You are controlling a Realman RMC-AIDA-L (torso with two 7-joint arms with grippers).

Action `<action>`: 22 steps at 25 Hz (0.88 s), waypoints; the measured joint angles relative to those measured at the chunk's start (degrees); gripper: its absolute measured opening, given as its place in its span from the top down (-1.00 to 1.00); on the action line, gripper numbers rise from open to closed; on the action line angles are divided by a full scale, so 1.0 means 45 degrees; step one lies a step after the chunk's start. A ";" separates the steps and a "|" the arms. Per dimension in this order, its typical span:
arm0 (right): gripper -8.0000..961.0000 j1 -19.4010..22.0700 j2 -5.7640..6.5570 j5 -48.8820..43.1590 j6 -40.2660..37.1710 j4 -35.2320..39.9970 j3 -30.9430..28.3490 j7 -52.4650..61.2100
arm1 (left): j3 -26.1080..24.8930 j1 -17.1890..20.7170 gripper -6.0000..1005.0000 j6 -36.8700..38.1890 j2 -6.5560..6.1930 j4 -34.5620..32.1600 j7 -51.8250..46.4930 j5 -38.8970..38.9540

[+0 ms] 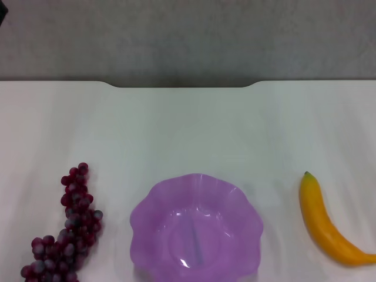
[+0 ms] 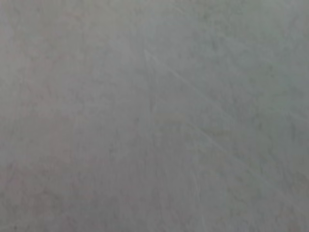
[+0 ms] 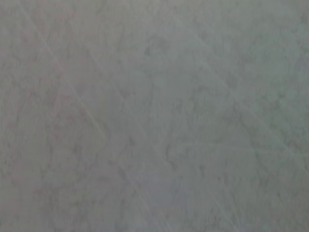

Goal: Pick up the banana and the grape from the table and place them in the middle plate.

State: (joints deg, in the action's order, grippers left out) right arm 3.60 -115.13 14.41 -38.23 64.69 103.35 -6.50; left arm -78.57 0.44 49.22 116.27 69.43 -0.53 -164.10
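Note:
A purple translucent plate (image 1: 147,214) with a wavy rim sits near the front middle of the white table (image 1: 188,129), and nothing lies in it. The grape (image 1: 69,230), a long dark red-purple bunch, lies on the table to the plate's left. On the plate's right lies the yellow-orange banana (image 1: 326,226), its dark tip pointing away from me. Only a bit of the left gripper shows in the head view, at the top left corner. Both wrist views show only a plain grey surface.
The table's far edge has a shallow notch (image 1: 182,86) in the middle, with a grey wall behind it.

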 joint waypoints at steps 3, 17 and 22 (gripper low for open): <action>-0.58 0.0000 0.0000 0.0000 0.0000 0.0000 0.0000 0.0000 | 0.0001 0.0000 -0.72 0.0000 0.0000 0.0000 0.0000 0.0005; -0.58 0.0065 0.0000 0.0074 0.1600 0.0780 -0.0074 0.0017 | -0.0084 0.0505 -0.71 -0.3064 0.0020 0.1813 0.0123 0.0063; -0.58 0.0121 0.0000 0.0115 0.3428 0.1647 -0.0347 0.0174 | -0.0437 0.0857 -0.71 -0.6129 0.0038 0.3391 0.0134 0.0203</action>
State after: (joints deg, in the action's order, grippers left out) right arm 4.14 -115.13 14.93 -22.80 72.10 101.78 -5.72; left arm -80.54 4.30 21.64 116.44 84.69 0.07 -163.19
